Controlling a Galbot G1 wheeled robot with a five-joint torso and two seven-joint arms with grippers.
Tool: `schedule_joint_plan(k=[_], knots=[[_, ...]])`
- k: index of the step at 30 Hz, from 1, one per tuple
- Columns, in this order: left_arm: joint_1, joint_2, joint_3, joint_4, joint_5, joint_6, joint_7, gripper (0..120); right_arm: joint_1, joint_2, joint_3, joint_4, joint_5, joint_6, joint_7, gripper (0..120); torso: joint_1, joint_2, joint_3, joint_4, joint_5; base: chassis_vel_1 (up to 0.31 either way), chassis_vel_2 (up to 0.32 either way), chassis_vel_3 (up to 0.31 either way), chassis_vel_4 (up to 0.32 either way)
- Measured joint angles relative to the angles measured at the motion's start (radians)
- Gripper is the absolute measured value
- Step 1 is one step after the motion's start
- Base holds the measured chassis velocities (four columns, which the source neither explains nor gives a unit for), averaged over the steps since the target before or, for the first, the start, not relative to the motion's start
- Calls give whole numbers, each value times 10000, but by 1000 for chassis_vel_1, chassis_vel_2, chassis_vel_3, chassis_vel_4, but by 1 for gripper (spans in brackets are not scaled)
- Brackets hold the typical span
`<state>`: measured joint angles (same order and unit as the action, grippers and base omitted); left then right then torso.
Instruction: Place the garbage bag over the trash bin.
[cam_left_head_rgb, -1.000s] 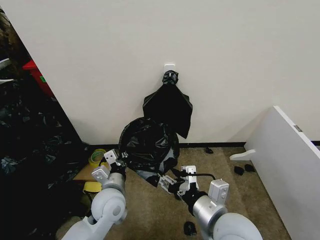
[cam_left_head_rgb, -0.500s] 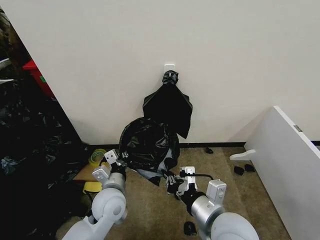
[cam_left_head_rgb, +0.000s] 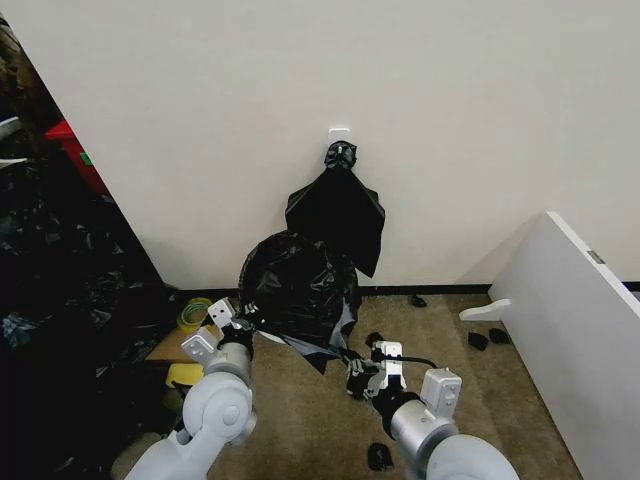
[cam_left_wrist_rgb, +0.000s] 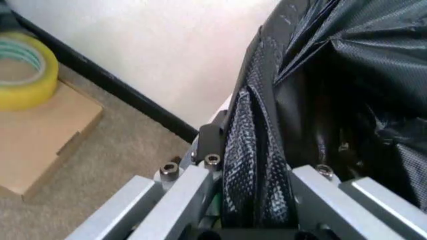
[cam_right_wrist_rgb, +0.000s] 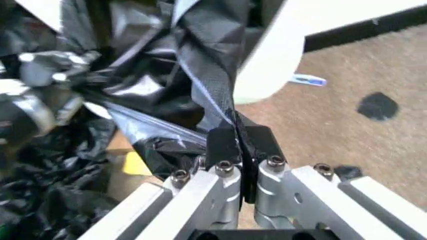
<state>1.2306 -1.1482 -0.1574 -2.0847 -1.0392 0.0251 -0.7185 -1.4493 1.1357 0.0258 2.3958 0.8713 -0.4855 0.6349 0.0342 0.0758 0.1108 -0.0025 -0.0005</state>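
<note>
Both end effectors are gripping the garbage bag (cam_left_head_rgb: 298, 290), draped over the trash bin (cam_right_wrist_rgb: 277, 55) against the wall: left end effector (cam_left_head_rgb: 238, 322) clamping one edge, right end effector (cam_left_head_rgb: 358, 362) pinching another.

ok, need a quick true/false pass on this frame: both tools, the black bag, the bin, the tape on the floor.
1. The right tool is shut on the thin, crinkled black plastic garbage bag. True.
2. The left tool hangs open, clear of the bag. False: a fold of the bag runs between its fingers, which are shut on it.
3. The bag lies flat on the carpet. False: it is draped over the round cream-white plastic trash bin.
4. A yellow tape roll sits on a flat brown cardboard piece. True.
</note>
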Motion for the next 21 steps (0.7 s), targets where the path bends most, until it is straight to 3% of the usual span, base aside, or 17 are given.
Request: schedule_joint_plan(k=[21], knots=[[328, 267, -240, -787, -2180, 1301, -349, 0, 504, 609, 500, -1739, 492, 818, 60, 0, 0, 0, 0, 0, 0, 0, 0, 0, 0]])
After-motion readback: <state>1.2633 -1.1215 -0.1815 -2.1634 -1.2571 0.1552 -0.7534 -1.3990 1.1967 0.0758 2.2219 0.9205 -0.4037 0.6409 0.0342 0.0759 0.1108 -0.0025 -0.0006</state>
